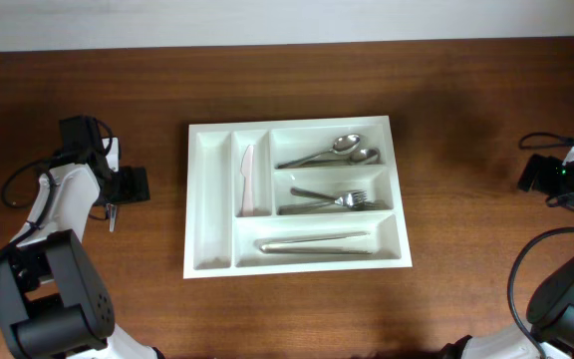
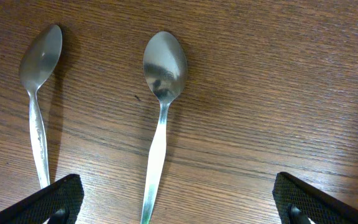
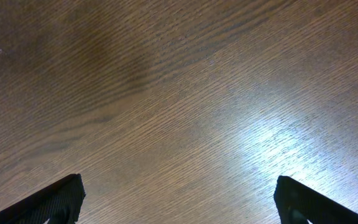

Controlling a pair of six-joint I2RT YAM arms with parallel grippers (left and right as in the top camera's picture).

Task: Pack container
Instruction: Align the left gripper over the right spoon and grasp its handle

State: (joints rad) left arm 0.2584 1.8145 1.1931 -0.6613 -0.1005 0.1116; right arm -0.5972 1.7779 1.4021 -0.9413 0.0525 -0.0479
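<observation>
The white container lies mid-table. One of its two narrow upright compartments holds a white knife. The three wide ones hold two spoons, forks and long steel pieces. My left gripper stands left of the container. In the left wrist view that gripper is open over bare wood, where two steel spoons lie. One spoon runs its handle between the fingers, untouched; the other spoon lies further left. My right gripper is far right, and in its wrist view the gripper is open over bare wood.
The dark wooden table runs to a pale wall at the back. Cables loop beside both arm bases. The leftmost narrow compartment of the container holds nothing.
</observation>
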